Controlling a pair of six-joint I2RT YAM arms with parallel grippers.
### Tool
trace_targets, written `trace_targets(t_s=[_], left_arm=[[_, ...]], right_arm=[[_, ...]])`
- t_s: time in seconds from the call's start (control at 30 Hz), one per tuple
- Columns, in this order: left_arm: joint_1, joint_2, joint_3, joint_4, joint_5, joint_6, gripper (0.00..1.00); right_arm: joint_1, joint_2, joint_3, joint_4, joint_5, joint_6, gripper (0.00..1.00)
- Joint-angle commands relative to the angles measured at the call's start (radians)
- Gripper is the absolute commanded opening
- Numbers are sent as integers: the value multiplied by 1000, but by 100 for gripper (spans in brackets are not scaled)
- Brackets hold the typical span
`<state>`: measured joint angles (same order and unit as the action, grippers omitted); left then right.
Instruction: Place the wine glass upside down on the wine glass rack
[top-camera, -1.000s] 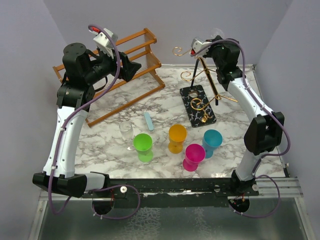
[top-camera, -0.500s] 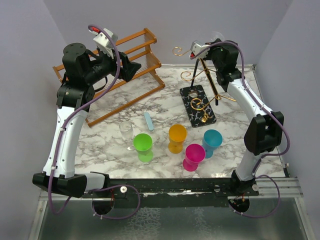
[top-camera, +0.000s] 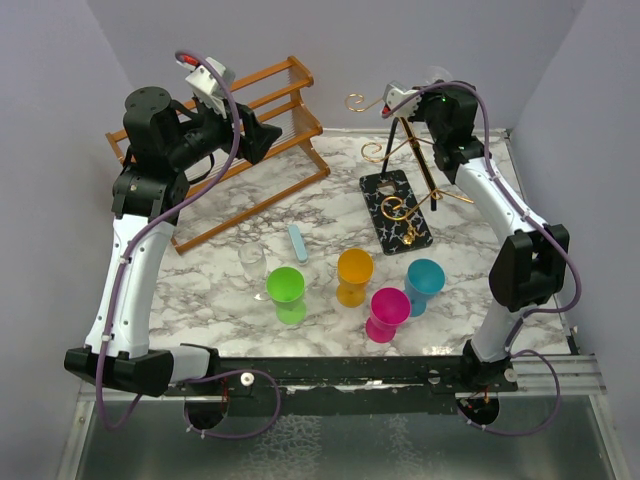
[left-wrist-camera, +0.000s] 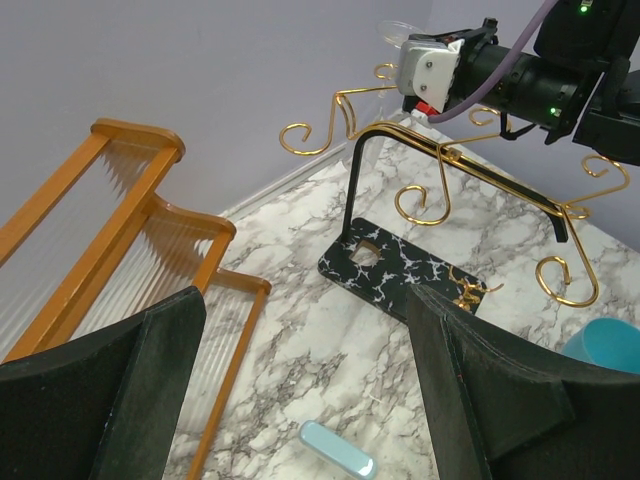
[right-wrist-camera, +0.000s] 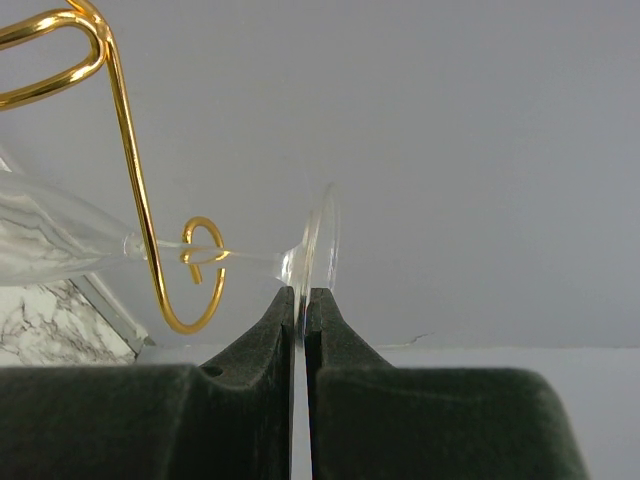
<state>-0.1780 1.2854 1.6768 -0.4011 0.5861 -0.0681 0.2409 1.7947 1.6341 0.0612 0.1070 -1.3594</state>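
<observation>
The left gripper (left-wrist-camera: 305, 300) hangs at 10 o'clock above the wooden slatted rack (top-camera: 250, 110), its fingers spread wide around nothing. At 1 o'clock, high over the worktop (top-camera: 330, 200), the right gripper (right-wrist-camera: 302, 295) has its fingers pinching the foot rim of the wine glass (right-wrist-camera: 296, 266). This is at the far top arm of the wine glass rack (top-camera: 396, 205). The stem crosses a small gold curl (right-wrist-camera: 203, 250), and the bowl lies on the worktop side, so the glass seems already inverted.

The step in hand looks like the hanging itself. Next, I judge, the stem must seat in the wire so that the foot rests on it. Only then should the fingers part.

Counted from the left:
- one wooden rack
- one clear tumbler (top-camera: 251, 258)
- one pale blue bar (top-camera: 298, 243)
- four cups: green cup (top-camera: 286, 285), orange cup (top-camera: 354, 268), pink cup (top-camera: 390, 303) and teal cup (top-camera: 425, 275)
- one wire rack
- one wine glass
</observation>
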Motion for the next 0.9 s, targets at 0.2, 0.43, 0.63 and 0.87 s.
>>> trace_targets(t_s=[0.2, 0.43, 0.63, 0.87], left_arm=[[3, -28, -9, 10, 3, 11, 84], [3, -32, -10, 11, 3, 12, 84], [2, -31, -9, 8, 3, 16, 84], [3, -26, -6, 7, 3, 17, 84]], right_arm=[[-20, -45, 35, -35, 52, -32, 1], [-31, -20, 71, -51, 71, -27, 1], [-37, 5, 100, -61, 87, -30, 1], [-41, 35, 128, -60, 98, -36, 1]])
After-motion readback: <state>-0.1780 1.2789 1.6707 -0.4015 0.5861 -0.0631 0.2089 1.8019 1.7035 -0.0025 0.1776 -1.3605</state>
